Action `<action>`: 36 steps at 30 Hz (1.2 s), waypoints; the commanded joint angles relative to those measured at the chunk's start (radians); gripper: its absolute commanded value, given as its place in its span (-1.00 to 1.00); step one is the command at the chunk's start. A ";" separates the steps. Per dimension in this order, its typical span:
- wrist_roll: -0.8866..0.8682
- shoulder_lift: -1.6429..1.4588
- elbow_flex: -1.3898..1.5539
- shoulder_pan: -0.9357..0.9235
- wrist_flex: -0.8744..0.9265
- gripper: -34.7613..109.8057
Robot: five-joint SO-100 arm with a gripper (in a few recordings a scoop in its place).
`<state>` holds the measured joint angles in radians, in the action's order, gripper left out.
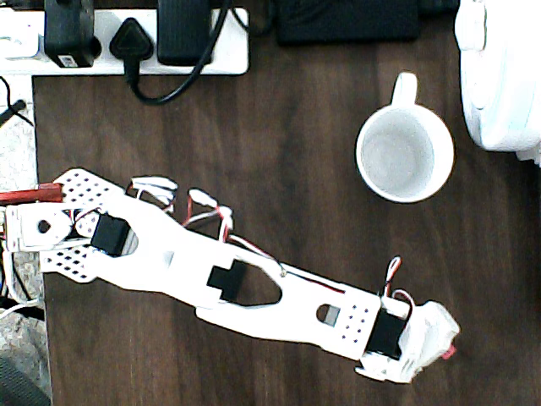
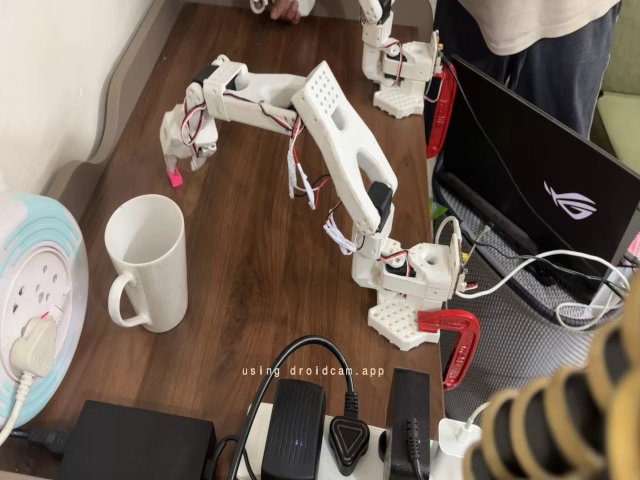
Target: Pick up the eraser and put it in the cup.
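Observation:
The white cup [image 1: 404, 154] stands upright and empty at the upper right of the overhead view, handle pointing away from the arm. In the fixed view the cup [image 2: 150, 262] is at the left front. My gripper [image 1: 439, 342] reaches far out, well below the cup in the overhead view. It points down at the table [image 2: 181, 166], beyond the cup. The small pink-red eraser [image 2: 175, 179] sits at its fingertips, standing on end with the fingers closed on its upper part. From overhead, just a red sliver of the eraser [image 1: 450, 349] peeks out beside the gripper.
A large white cable reel [image 1: 505, 76] sits right of the cup. A power strip [image 1: 127, 38] with black plugs lies along the top edge. In the fixed view a laptop [image 2: 540, 175] and a red clamp [image 2: 455, 340] are beside the arm's base, and a person [image 2: 540, 35] stands behind the table.

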<state>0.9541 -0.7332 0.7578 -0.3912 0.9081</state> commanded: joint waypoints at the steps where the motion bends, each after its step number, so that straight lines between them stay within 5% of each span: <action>1: 0.023 -0.015 -0.060 -0.002 0.028 -0.24; 21: 0.078 0.089 -0.158 0.035 -0.018 -0.27; 27: 0.064 0.095 -0.161 0.032 -0.021 -0.52; 36: 0.066 0.017 -0.147 0.025 0.002 -0.52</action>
<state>1.0155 -0.6121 0.6335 -0.3436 0.9020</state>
